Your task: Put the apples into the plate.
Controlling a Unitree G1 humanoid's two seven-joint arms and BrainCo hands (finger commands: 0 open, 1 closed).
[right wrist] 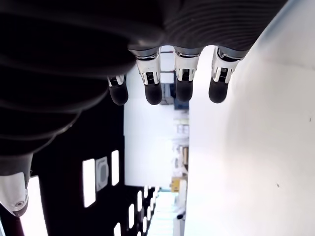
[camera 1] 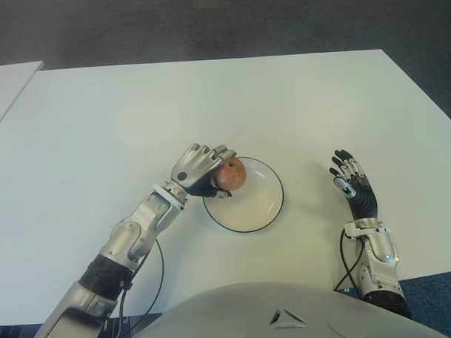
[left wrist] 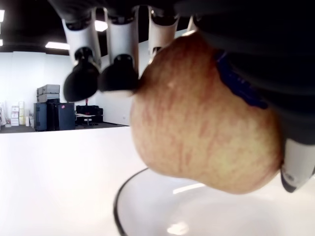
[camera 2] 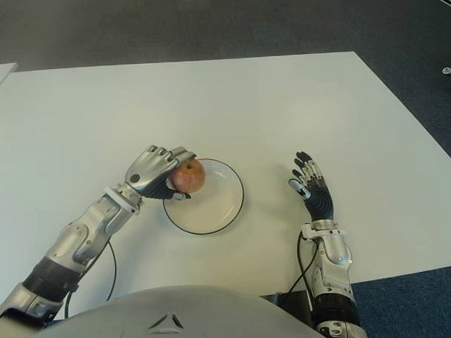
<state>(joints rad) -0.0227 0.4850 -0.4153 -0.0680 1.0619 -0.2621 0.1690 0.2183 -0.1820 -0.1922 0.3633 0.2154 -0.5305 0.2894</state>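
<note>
Gripping the apple [camera 1: 230, 174] from above, the left hand [camera 1: 201, 168] shows in the left eye view at the plate's [camera 1: 265, 210] far-left rim, fingers curled over the fruit, which sits above the dish's left part; the white table [camera 1: 135, 120] carries the plate; the right hand [camera 1: 352, 181] shows to the right of the plate, well apart from it, fingers extended and holding nothing. In the right eye view the same layout appears; the apple [camera 2: 188, 175] overlaps the plate's left rim [camera 2: 213, 229]. In the left wrist view the apple [left wrist: 206, 123] fills the palm, fingertips [left wrist: 117, 78] wrapped past its far side, the plate [left wrist: 147, 216] just beneath; contact between the two cannot be determined. In the right wrist view the fingers [right wrist: 153, 91] are straight and spread, grasping nothing, above the table [right wrist: 256, 147].
</note>
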